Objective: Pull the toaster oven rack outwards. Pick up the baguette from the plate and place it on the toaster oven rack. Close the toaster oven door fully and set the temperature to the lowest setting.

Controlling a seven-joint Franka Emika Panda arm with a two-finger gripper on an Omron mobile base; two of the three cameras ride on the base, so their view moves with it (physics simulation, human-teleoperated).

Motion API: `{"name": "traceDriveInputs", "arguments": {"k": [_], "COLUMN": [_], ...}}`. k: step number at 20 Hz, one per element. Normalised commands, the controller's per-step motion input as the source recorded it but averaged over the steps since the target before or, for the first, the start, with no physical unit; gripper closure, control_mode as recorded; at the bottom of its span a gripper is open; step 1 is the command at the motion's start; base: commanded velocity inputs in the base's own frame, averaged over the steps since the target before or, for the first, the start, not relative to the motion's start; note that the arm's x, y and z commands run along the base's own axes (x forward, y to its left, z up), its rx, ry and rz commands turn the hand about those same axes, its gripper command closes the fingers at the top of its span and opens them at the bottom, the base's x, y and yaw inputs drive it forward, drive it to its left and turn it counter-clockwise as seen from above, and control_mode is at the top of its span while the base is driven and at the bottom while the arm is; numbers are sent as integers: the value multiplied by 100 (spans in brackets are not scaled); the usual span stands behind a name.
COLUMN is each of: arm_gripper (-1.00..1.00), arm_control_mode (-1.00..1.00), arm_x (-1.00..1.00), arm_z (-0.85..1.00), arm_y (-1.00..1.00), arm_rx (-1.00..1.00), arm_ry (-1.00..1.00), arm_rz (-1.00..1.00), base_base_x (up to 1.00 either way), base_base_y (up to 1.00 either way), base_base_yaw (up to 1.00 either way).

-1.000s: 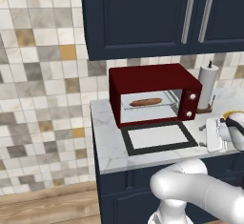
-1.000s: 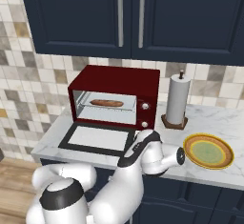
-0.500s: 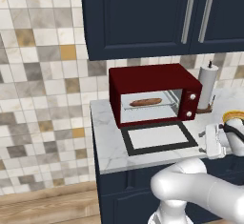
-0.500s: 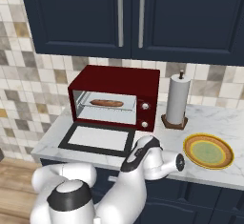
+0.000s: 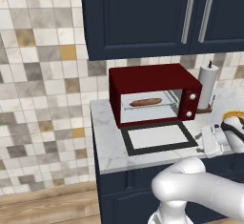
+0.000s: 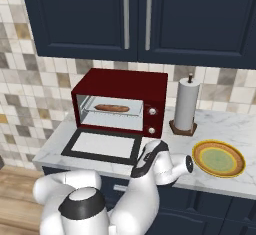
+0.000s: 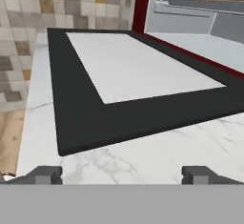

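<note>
Baguette (image 5: 145,102) lies on the rack (image 5: 151,106) inside the red toaster oven (image 5: 152,93), whose door (image 5: 158,138) lies flat on the tabletop (image 5: 107,147), so closing likely comes next.

From the right, the bare plate (image 6: 219,158) sits well apart; the bent arm holds low by the door's corner.

Up close, the hand (image 7: 122,174) hovers wide open and empty just short of the door's front edge.

The toaster oven (image 5: 155,82) has a glossy dark red shell, like enamelled metal. In front of it, the toaster oven door (image 5: 158,137) lies flat, its frame matt black around a smooth pale glass pane. Inside the oven, the baguette (image 6: 112,108) looks crusty on pale metal rails. The counter (image 7: 143,158) under the oven is polished white marble with faint grey veins.
</note>
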Motion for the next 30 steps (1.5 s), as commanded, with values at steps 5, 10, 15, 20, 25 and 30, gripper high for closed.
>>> {"name": "traceDriveInputs", "arguments": {"k": [5, 10, 15, 20, 25, 30], "arm_gripper": [-100, -100, -100, 100, 100, 100], "arm_control_mode": [-100, -100, -100, -100, -100, -100], "arm_x": [0, 0, 0, -11, -12, -5], "arm_z": [-1, -17, -9, 11, 23, 39], "arm_y": [30, 32, 31, 49, 64, 72], "arm_rx": [16, 15, 12, 7, 5, 5], "arm_ry": [5, 3, 0, 0, 0, 0], "arm_rz": [5, 2, 0, 0, 0, 0], "base_base_x": [0, 0, 0, 0, 0, 0], "base_base_y": [0, 0, 0, 0, 0, 0], "base_base_yaw": [0, 0, 0, 0, 0, 0]}}
